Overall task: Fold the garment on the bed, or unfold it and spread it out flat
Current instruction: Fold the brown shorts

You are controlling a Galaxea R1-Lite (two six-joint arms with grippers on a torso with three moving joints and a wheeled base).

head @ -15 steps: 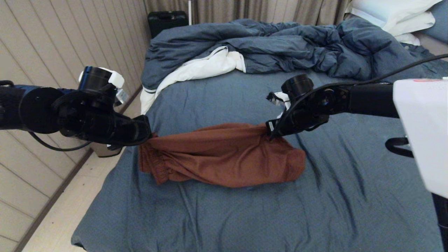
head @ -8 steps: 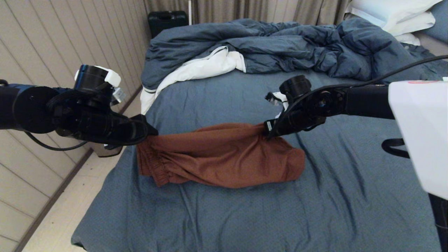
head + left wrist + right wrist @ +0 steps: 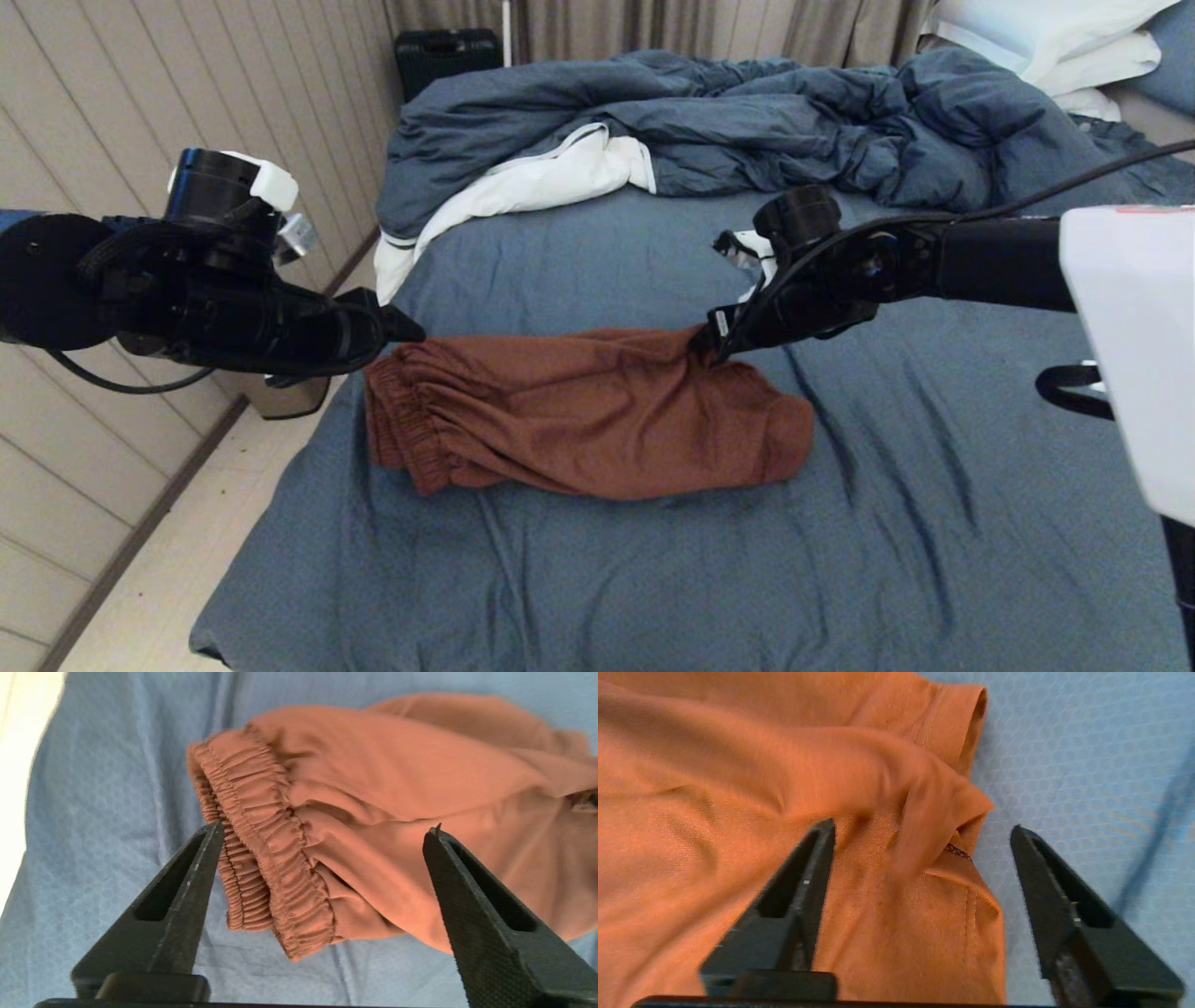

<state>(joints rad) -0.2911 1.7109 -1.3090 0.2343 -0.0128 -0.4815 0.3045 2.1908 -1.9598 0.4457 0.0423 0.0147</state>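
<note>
I see a black suitcase (image 3: 446, 54) against beige curtains (image 3: 653, 28), a pale panelled wall (image 3: 140, 121) on my left, light floor (image 3: 177, 560) beside it

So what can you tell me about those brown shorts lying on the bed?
The shorts are rust-brown, soft woven-looking cloth, folded into a long wrinkled bundle lying across the slate-blue bed. The gathered elastic waistband is at the robot's left end, the stitched leg hem at its right. Both grippers, left and right, are open at the ends, holding nothing.
</note>
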